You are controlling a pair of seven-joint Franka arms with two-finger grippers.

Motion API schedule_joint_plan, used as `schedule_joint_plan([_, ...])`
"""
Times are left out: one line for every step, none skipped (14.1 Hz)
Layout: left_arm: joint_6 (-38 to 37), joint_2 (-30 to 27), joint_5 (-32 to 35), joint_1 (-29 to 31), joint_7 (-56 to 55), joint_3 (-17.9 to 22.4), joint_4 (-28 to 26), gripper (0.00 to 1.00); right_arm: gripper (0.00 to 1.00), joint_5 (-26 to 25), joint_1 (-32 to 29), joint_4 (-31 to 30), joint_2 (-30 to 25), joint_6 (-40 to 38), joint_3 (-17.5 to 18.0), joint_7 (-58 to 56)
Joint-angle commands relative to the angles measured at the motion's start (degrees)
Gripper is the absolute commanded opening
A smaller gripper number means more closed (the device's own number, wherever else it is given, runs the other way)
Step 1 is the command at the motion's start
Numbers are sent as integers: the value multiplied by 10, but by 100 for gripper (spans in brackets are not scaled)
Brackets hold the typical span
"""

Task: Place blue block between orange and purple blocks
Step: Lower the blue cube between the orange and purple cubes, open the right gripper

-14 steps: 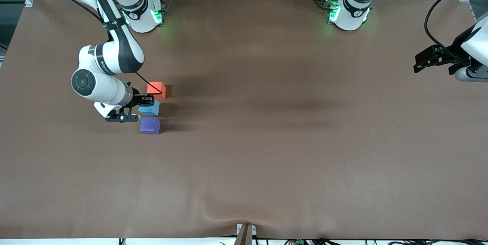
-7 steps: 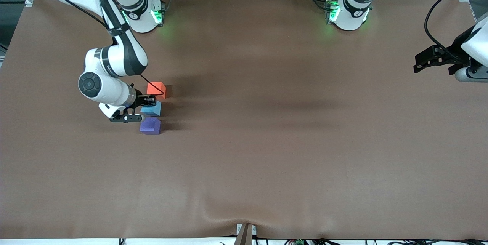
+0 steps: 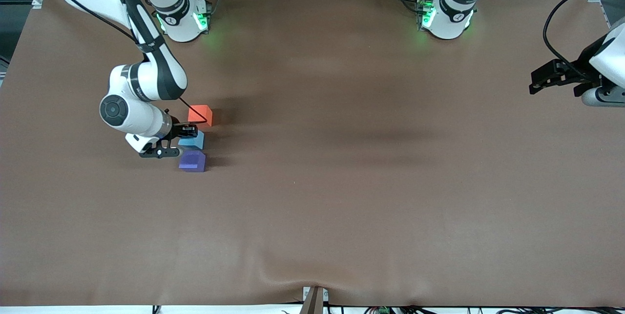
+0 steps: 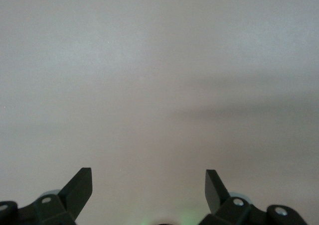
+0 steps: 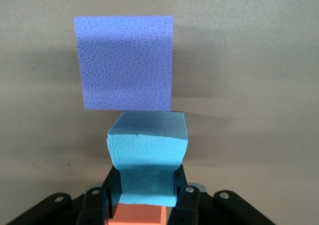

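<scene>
Sky-blue foam is what you have in the right gripper (image 3: 188, 133): its fingers (image 5: 185, 195) are clamped on the blue block (image 3: 193, 140), pinching its sides so hard that the foam bulges above them in the right wrist view. You can see the blue block (image 5: 147, 155) sitting in the gap between the orange block (image 3: 200, 115) and the purple block (image 3: 192, 161), toward the right arm's end of the brown table (image 3: 342, 182). The three cubes form a short line running toward the front camera, orange farthest from it, purple nearest, blue in the middle. From the right wrist view, the purple block (image 5: 123, 63) lies just past the blue one and a sliver of the orange block (image 5: 137, 216) shows under the fingers; you cannot tell from these views whether the blue block rests on the table or hangs just above it. Your left gripper (image 3: 554, 77) waits over the table's edge at the left arm's end, well apart from the cubes, its fingers (image 4: 77, 187) spread wide with nothing between them, only bare table under it
</scene>
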Motion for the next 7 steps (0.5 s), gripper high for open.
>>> schedule_joint_plan([-8, 3, 3, 4, 15, -1, 10, 100, 0, 3, -6, -10, -5, 13, 8, -13])
schedule_joint_plan([-8, 3, 3, 3, 15, -1, 10, 100, 0, 4, -5, -10, -5, 13, 9, -13])
schedule_joint_plan([-8, 4, 3, 2, 15, -1, 10, 100, 0, 4, -2, -10, -5, 13, 9, -13])
schedule_joint_plan([-8, 3, 3, 2, 15, -1, 10, 100, 0, 4, 0, -10, -5, 13, 9, -13])
schedule_joint_plan([-8, 3, 3, 1, 15, -1, 10, 100, 0, 4, 1, -10, -2, 15, 9, -13])
schedule_joint_plan([-8, 3, 3, 1, 16, -1, 10, 100, 0, 4, 1, -11, -1, 19, 9, -13])
schedule_joint_plan([-8, 3, 4, -2, 16, -1, 10, 100, 0, 4, 3, -11, 0, 21, 9, -13])
